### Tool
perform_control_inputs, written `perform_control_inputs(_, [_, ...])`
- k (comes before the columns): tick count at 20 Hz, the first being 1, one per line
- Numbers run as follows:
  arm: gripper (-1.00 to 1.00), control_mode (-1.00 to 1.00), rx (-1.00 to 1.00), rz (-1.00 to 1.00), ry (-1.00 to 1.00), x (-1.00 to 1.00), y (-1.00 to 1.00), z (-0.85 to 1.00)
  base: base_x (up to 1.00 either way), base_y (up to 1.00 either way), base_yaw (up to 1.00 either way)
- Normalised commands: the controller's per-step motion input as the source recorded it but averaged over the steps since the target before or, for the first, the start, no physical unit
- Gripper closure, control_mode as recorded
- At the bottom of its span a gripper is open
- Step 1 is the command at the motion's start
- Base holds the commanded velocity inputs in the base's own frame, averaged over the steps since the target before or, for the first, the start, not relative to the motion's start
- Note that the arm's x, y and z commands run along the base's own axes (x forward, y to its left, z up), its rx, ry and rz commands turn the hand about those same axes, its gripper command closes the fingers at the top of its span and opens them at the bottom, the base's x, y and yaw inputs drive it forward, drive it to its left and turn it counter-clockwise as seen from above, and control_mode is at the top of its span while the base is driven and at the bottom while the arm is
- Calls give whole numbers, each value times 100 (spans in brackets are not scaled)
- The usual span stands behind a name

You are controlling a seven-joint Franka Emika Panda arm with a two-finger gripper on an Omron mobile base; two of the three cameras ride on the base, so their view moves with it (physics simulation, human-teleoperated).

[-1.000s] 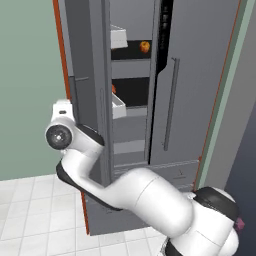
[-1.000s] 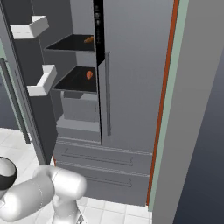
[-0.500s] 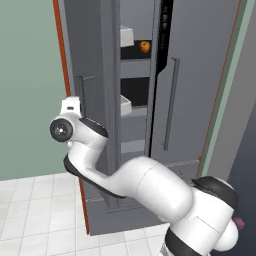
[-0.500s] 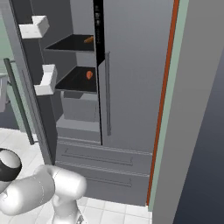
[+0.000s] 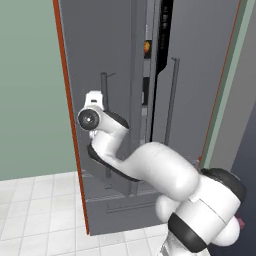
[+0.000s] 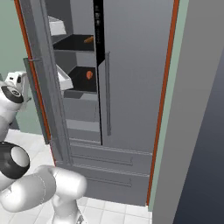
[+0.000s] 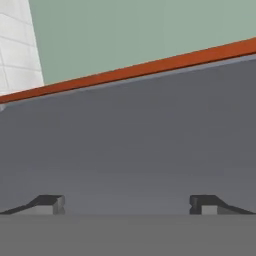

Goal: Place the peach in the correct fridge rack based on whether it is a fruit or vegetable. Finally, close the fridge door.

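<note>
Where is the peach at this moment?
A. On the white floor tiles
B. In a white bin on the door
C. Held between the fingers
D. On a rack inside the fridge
D: in the right base view the peach lies on the dark fridge rack inside the fridge, while in the hand view the fingers stand apart with nothing between them.

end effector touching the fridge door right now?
Cannot tell. In the hand view the end effector faces the fridge door up close, fingertips spread, but no contact or gap shows plainly. The base views don't settle it either.
</note>
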Motion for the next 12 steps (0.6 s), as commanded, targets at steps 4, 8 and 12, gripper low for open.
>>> perform_control_inputs(4, [-100,-100,0,0,0,94,-50,-6,0,0,0])
perform_control_inputs(8, [-100,-100,0,0,0,76,-39,0,0,0,0])
perform_control_inputs(12, [-100,-100,0,-1,-2,61,-38,0,0,0,0])
